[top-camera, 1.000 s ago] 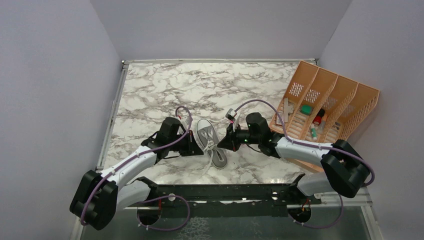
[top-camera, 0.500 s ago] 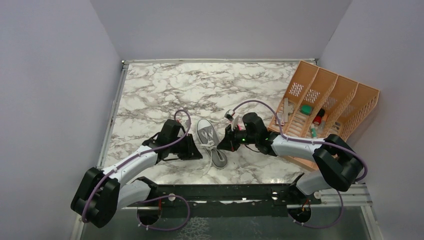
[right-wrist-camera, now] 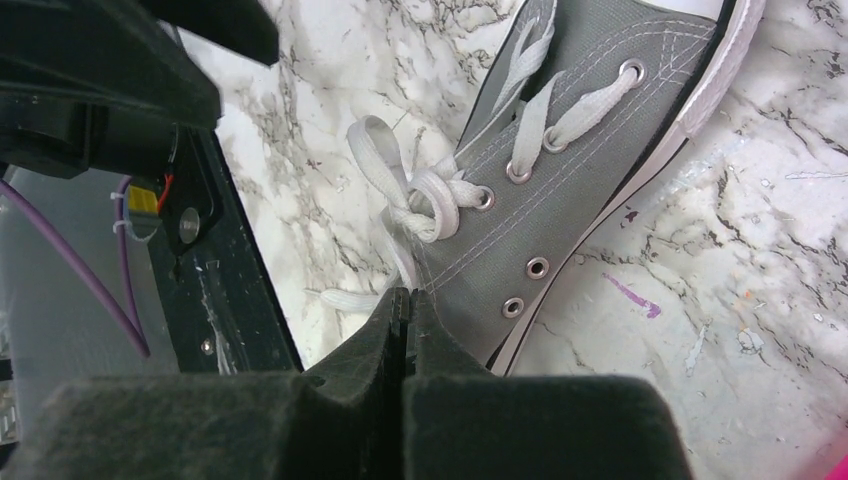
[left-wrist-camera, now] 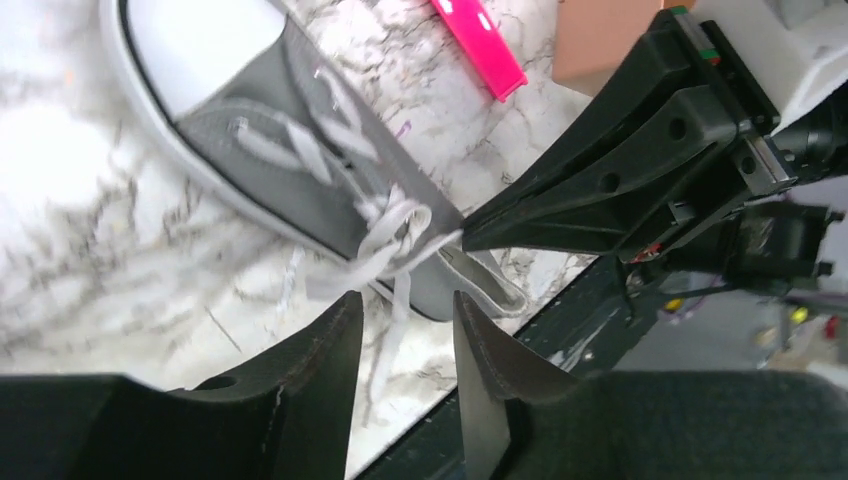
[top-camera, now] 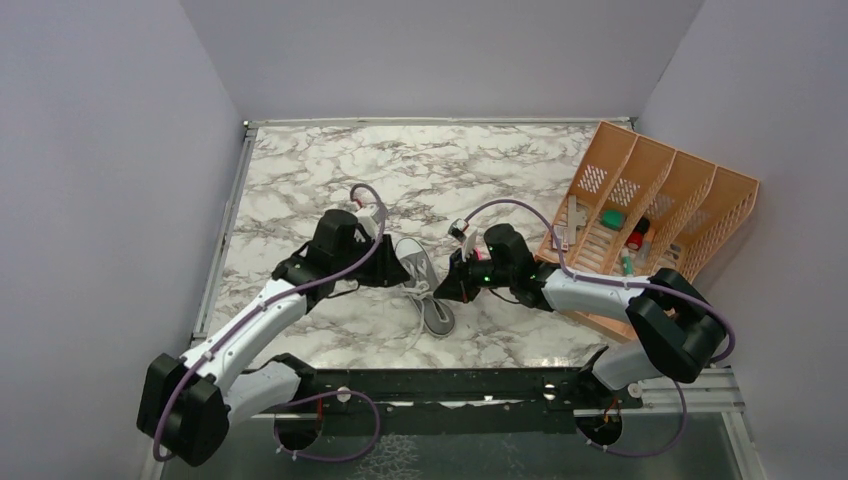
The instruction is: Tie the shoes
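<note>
the marble table (top-camera: 330, 170) fills the top view, with an orange file organiser (top-camera: 700, 195) lying tilted at its right edge. the small items in its slots are too small to name. the grey sneaker (top-camera: 436, 312) lies near the middle of the near half, toe pointing away and heel close to the near edge and the black rail. both arms reach in from the sides and cover part of its upper from above. the toe cap is cut off in the right wrist view, and the heel shows below the right arm's fingers in the left wrist view.

the left gripper (top-camera: 392, 275) sits by the shoe's left side, fingers parted with nothing between them. the right gripper (top-camera: 445, 285) is at the shoe's right side, tips pressed together on a strand of the white lace (right-wrist-camera: 420, 205) just below the loose knot.

a pink bar (left-wrist-camera: 480, 45) lies beyond the shoe, cut off by the frame edge.

bare marble lies open across the far half and to the left.
</note>
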Robot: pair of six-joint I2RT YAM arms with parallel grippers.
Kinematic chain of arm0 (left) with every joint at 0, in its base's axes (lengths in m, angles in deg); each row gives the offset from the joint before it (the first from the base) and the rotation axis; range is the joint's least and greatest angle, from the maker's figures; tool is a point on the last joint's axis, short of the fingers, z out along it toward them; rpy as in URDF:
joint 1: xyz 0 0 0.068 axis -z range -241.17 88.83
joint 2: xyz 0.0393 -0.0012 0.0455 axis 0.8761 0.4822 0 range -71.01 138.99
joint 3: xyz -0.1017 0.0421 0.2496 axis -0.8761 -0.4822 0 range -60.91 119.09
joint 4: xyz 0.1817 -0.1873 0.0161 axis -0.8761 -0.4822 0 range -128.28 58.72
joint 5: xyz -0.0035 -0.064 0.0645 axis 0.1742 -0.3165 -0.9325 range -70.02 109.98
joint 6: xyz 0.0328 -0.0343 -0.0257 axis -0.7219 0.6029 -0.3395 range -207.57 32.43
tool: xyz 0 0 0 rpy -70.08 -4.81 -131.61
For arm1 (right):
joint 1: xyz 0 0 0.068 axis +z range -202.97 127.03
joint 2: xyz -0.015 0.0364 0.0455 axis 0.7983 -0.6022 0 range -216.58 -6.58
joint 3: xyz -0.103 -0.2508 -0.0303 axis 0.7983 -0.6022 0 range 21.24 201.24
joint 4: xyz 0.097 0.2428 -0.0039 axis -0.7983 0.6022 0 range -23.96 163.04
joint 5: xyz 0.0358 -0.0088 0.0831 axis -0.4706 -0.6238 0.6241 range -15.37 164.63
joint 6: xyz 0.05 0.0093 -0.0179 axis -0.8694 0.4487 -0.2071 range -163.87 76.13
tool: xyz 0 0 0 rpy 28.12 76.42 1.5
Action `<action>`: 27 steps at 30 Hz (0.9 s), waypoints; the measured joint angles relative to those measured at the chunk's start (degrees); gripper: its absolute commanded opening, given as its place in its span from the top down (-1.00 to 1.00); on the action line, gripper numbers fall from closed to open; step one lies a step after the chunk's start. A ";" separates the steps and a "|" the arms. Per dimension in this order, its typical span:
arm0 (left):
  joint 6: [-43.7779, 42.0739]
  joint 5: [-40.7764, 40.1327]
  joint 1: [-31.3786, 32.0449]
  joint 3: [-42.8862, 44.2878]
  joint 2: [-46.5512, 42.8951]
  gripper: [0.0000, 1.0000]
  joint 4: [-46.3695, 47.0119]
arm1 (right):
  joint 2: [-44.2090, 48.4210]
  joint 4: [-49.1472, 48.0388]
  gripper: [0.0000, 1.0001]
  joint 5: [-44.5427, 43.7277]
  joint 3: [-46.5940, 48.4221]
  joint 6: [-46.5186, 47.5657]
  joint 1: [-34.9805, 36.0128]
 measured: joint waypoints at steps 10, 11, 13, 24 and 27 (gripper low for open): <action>-17.46 9.33 -0.07 5.60 18.45 0.29 10.12 | 0.15 0.11 0.99 0.17 0.02 -0.04 0.00; -18.27 10.25 -0.07 5.60 19.34 0.29 10.43 | 0.22 0.13 0.99 0.17 0.02 -0.11 0.00; -19.37 11.98 -0.07 5.60 20.65 0.29 11.23 | 0.26 0.11 0.99 0.17 0.02 -0.24 0.00; -21.92 14.95 -0.07 4.85 22.71 0.36 12.98 | 0.39 0.11 0.99 0.17 0.02 -0.68 0.02; -22.10 15.43 -0.04 4.57 23.10 0.36 12.98 | 0.44 0.09 0.99 0.17 0.02 -0.83 0.00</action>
